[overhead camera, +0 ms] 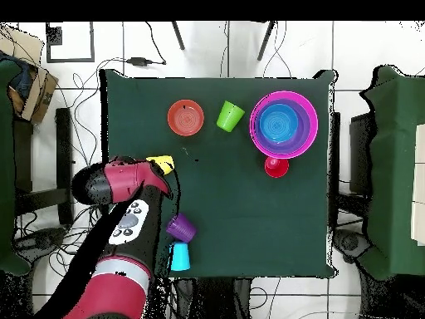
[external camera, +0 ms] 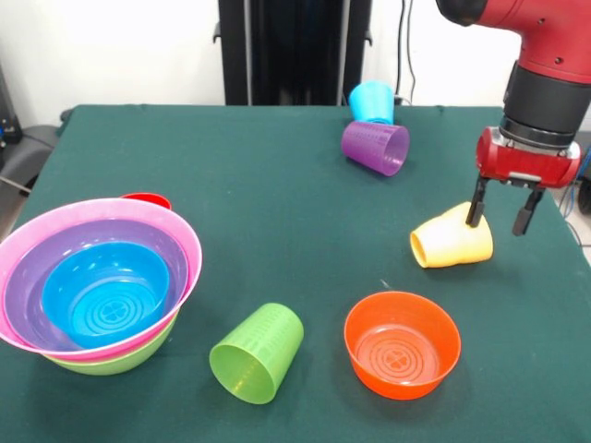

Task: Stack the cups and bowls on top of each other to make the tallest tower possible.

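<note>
Green felt covers the tabletop (external camera: 277, 185), with the robot's black pedestal behind it at twelve o'clock against a white wall. Going left to right in the front view: at eight o'clock sits the tower (external camera: 97, 286), so far a lime green bowl (external camera: 111, 360) at the bottom, then the pink bowl (external camera: 175, 235), the purple bowl (external camera: 37, 277) and the blue bowl (external camera: 106, 295) nested inside. A small red piece (external camera: 148, 199) peeks out just behind its rim; it is a red cup. At six o'clock the lime green cup (external camera: 257, 353) lies on its side, mouth toward the camera. Beside it, at five o'clock, the orange bowl (external camera: 402, 343) stands upright and empty. At one o'clock the purple cup (external camera: 376, 147) and the light blue cup (external camera: 372, 101) lie tipped over, touching. At three o'clock the pale yellow cup (external camera: 452, 242) lies on its side, mouth to the left.

The gripper (external camera: 503, 214) hangs over that yellow cup with its fingers (external camera: 476, 205) spread apart and empty, one prong in front of the cup's closed end, the other off to the right of it.

The step in hand looks like grasping the yellow cup. To do it well, I would centre the fingers across the ribbed wall rather than its end, descend until they straddle it, then close gently, since a tapered cup on its side may roll or squirt out.
</note>
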`<act>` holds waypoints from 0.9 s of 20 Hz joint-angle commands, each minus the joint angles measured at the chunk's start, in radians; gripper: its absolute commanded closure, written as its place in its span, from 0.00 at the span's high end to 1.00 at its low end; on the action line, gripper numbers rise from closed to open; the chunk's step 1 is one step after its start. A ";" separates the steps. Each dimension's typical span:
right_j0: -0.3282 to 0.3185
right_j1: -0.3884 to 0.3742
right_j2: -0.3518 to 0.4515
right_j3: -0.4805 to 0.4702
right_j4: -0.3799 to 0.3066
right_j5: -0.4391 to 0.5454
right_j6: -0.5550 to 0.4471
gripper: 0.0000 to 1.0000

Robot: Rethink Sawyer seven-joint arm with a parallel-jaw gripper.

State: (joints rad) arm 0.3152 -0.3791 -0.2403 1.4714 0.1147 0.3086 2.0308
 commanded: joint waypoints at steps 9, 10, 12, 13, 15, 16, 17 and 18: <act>-0.042 -0.022 0.073 0.082 -0.001 0.075 0.107 1.00; -0.045 -0.027 0.073 0.085 -0.003 0.075 0.103 1.00; -0.051 -0.035 0.075 0.093 -0.007 0.075 0.096 1.00; -0.054 -0.037 0.076 0.096 -0.009 0.074 0.093 1.00; -0.060 -0.046 0.078 0.112 -0.014 0.065 0.089 1.00; -0.062 -0.055 0.079 0.122 -0.017 0.064 0.087 1.00; -0.066 -0.059 0.080 0.127 -0.020 0.064 0.083 1.00; -0.070 -0.060 0.079 0.121 -0.022 0.071 0.078 1.00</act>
State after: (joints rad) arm 0.2856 -0.4266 -0.2403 1.5302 0.1145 0.3086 2.0308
